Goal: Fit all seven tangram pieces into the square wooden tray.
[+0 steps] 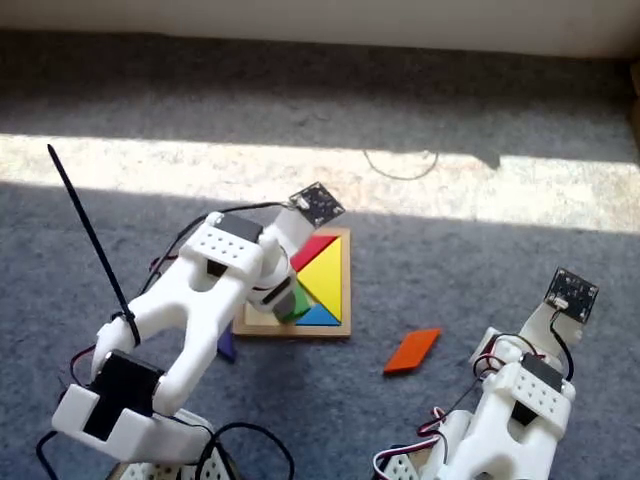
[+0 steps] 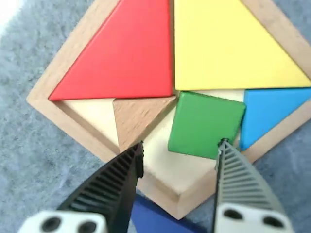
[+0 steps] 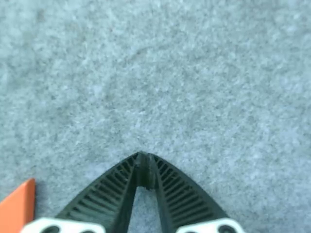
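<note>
Tray: the square wooden tray (image 2: pixel 41 98) lies mid-carpet, under the left arm.
In place: a red triangle (image 2: pixel 126 53) and a yellow triangle (image 2: pixel 228 43) fill the far half. A blue triangle (image 2: pixel 269 114) and a bare-wood triangle (image 2: pixel 138 116) lie nearer.
Green square (image 2: pixel 206 124): inside the tray, turned slightly askew to its neighbours. It may be riding on an edge rather than lying flat, but the view does not settle it.
Left gripper (image 2: pixel 181 144): spread open and empty, over the tray's near edge. One fingertip is at the green square's near corner and the other at the wood triangle's tip, so the square lies just beyond the gap.
Right gripper (image 3: pixel 144 158): closed on nothing, over bare carpet at the right.
Loose pieces: an orange parallelogram (image 1: pixel 412 350) lies on the carpet right of the tray, between it and the right arm. A dark blue piece (image 2: pixel 155 218) lies just outside the tray's near edge, below the left gripper.
Handling: the pieces look thin, stiff and light, and their smooth painted faces are probably slippery. Pinching across two opposite edges, near the middle, seems safest. On the carpet, the fingertips would likely need to press into the pile to reach those edges.
</note>
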Tool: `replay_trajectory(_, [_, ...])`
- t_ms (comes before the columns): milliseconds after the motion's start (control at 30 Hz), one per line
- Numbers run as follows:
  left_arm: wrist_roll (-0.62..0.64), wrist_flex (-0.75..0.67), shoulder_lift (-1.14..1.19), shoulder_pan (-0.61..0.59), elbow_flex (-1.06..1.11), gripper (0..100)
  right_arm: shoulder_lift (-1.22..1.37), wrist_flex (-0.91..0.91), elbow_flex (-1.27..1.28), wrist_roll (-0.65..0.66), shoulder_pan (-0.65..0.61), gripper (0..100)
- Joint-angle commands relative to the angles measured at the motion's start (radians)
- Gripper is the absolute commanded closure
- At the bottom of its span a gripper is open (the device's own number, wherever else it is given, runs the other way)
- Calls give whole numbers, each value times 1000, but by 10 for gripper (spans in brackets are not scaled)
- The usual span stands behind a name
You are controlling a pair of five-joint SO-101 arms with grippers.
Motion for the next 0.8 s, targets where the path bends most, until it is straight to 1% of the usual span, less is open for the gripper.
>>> replay_trajectory(0, [77, -6, -2, 39, -62, 755, -13, -18, -50, 3, -8, 993])
replay_trajectory(100, [107, 34, -2, 31, -122, 755, -13, -18, -50, 3, -8, 993])
replay_trajectory(233, [106, 155, -2, -5, -228, 755, -13, -18, -50, 3, -8, 993])
replay_trajectory(367, [104, 229, -2, -82, -309, 755, -13, -18, -50, 3, -8, 993])
replay_trajectory(400, [98, 236, -2, -105, -320, 755, -13, -18, -50, 3, -8, 993])
replay_trajectory(500, [14, 244, -2, -163, -323, 755, -13, -18, -50, 3, -8, 993])
replay_trajectory(600, [-9, 236, -2, -220, -306, 755, -13, -18, -50, 3, -8, 993])
replay_trajectory(767, [-84, 227, -2, -251, -239, 755, -13, -18, -50, 3, -8, 993])
